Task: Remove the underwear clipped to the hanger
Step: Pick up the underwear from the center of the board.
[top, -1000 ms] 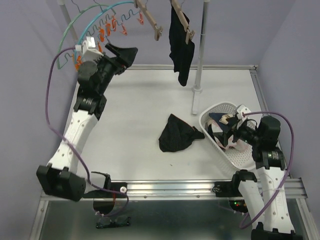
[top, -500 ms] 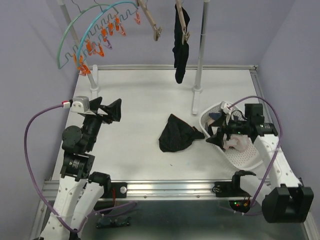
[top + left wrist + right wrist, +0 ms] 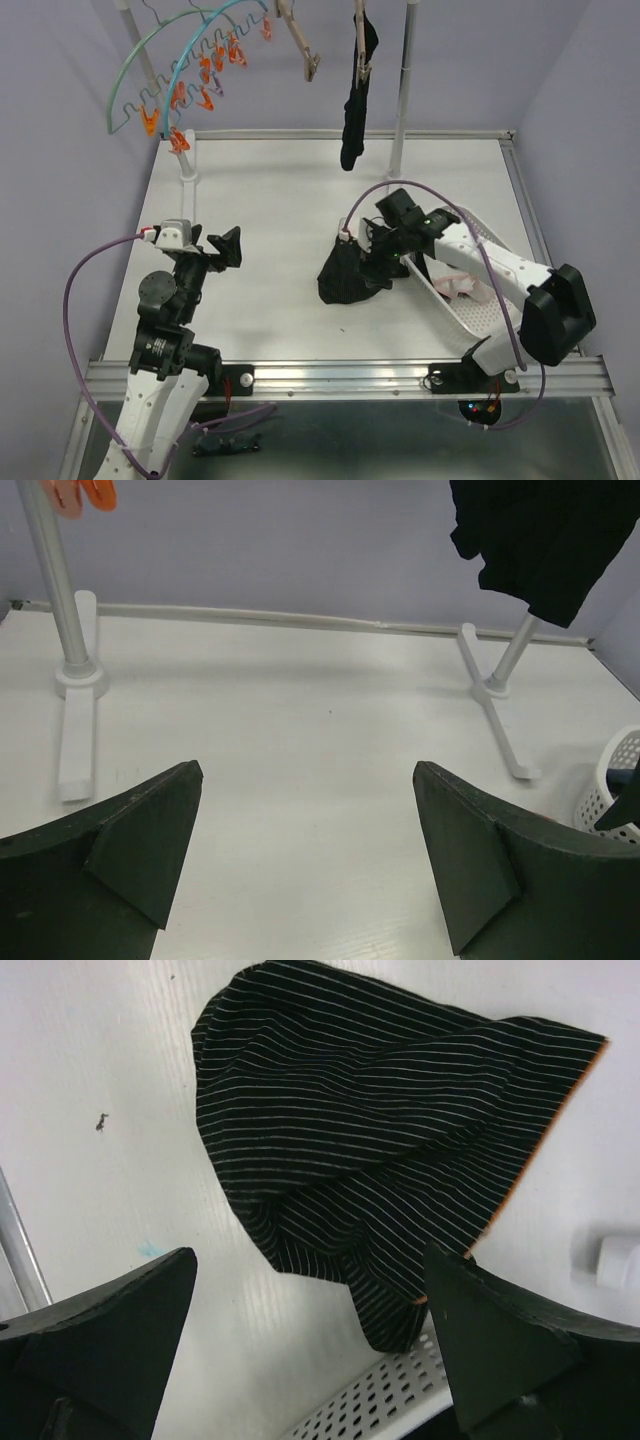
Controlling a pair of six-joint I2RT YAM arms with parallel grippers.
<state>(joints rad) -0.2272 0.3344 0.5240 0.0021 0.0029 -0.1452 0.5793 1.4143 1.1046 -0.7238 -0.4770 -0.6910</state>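
One black underwear [image 3: 353, 105] hangs clipped to a wooden hanger [image 3: 298, 42] at the top of the rack; it also shows in the left wrist view [image 3: 540, 540]. A black pinstriped underwear [image 3: 342, 278] lies on the table beside the white basket [image 3: 478, 318]. My right gripper [image 3: 375, 258] is open and hovers just above it; in the right wrist view the cloth [image 3: 380, 1150] lies between and beyond the open gripper [image 3: 310, 1260]. My left gripper [image 3: 222, 252] is open and empty, well above the table's left side, also open in its wrist view [image 3: 305, 780].
Teal hangers with orange clips [image 3: 205, 75] hang at the back left. Rack posts stand at the left [image 3: 185, 160] and right [image 3: 398, 120]. The basket holds a pale pink-white garment [image 3: 460, 288]. Its perforated rim [image 3: 380, 1405] sits under my right gripper.
My left arm came down from the hangers to well above the table's left side. My right gripper left the basket and moved left over the pinstriped underwear. The hanging underwear swung.
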